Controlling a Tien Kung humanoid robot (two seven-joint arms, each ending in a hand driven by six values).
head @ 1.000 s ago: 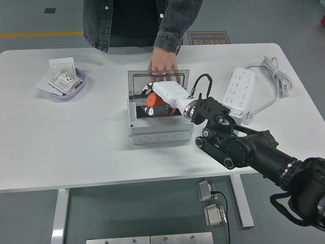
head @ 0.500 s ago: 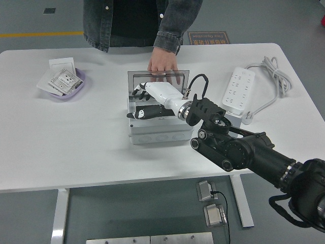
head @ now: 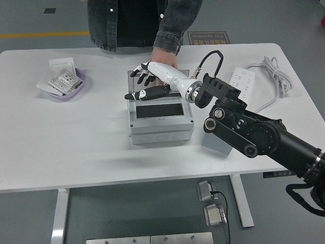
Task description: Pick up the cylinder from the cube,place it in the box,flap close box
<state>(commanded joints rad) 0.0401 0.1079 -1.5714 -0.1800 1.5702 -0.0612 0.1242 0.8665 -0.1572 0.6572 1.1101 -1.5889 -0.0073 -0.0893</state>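
The grey box (head: 160,128) stands mid-table. Its flap stands upright at the back, and the opening shows as a dark window (head: 157,110). The cylinder cannot be seen. My right hand (head: 135,85), white at the wrist with black fingers, hovers above the box's far left edge, fingers spread and holding nothing. A person's hand (head: 166,59) rests on the table just behind the box, partly hidden by my wrist. A grey block (head: 217,145), possibly the cube, shows under my right forearm. My left arm is out of view.
A purple bowl (head: 74,91) with paper packets and a white card (head: 62,63) sit at the far left. A white power strip (head: 238,85) with its cable (head: 274,75) lies at the right. The person stands at the table's far edge.
My right hand came up out of the box and moved back, with its fingers now spread. The flap, which stood upright, is still up. The orange cylinder is no longer visible.
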